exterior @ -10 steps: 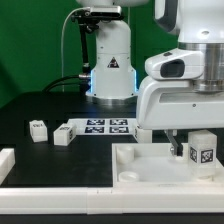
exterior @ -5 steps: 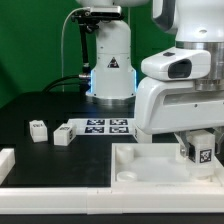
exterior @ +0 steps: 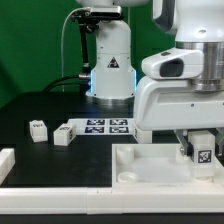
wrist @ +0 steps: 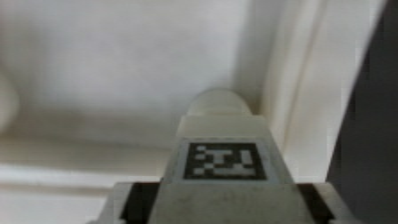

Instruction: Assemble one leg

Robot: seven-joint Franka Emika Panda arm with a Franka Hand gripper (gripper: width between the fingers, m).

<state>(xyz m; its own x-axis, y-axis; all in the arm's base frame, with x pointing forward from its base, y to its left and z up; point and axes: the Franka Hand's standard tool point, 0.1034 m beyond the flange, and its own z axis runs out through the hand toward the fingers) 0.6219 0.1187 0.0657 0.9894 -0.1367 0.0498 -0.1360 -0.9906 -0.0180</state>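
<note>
Gripper [exterior: 200, 147] clamps the leg [exterior: 202, 154] over the white panel [exterior: 140, 172], spare legs [exterior: 63, 135] and marker board [exterior: 108, 126] well apart.

Above the panel [exterior: 150, 176], the room at the exterior view's right was taken up by the gripper [exterior: 200, 150] and the leg [exterior: 203, 154] clamped in it, with the panel's raised rim just beside it. Bare table [exterior: 35, 108] was seen beyond the panel, broken by a loose leg [exterior: 38, 129], a second loose leg [exterior: 63, 135] and the marker board [exterior: 108, 126], and closed off behind by the robot base [exterior: 110, 65].
</note>
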